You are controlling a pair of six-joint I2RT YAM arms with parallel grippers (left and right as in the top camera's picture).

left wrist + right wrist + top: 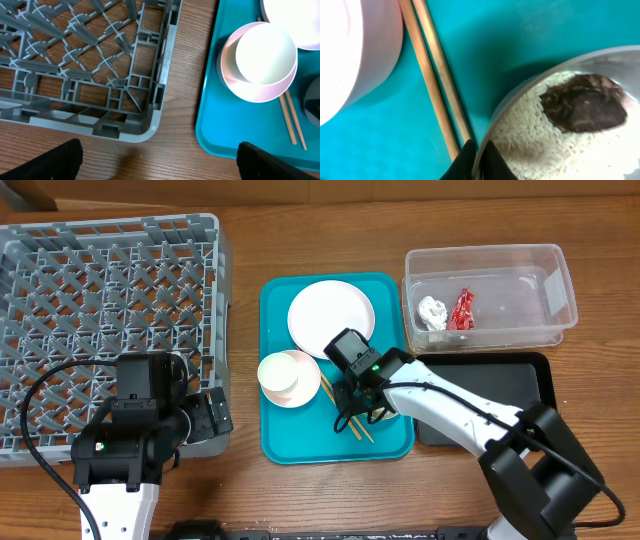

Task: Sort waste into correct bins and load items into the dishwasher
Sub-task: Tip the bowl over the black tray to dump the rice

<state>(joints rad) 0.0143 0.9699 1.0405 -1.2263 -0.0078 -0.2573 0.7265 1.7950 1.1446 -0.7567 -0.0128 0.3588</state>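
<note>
My right gripper (362, 392) (480, 161) is shut on the rim of the small greyish-white bowl (600, 60), which stands on the teal tray (300, 442). The bowl holds white rice grains (530, 135) and a brown food lump (582, 102). Two wooden chopsticks (432, 75) (352, 425) lie beside it. The white cup (265, 52) sits inside the pink cup (250, 92) (290, 377). The white plate (330, 315) lies behind them. The red wrapper (461, 309) and white tissue (432, 312) lie in the clear tub (540, 260). My left gripper (207, 420) (160, 167) is open and empty over the table, by the grey dish rack (100, 310) (90, 60).
The black tray (510, 375) lies right of the teal tray, below the clear tub, with my right arm crossing over it. The dish rack's corner and the teal tray's edge (205, 135) flank a strip of bare wood under my left gripper.
</note>
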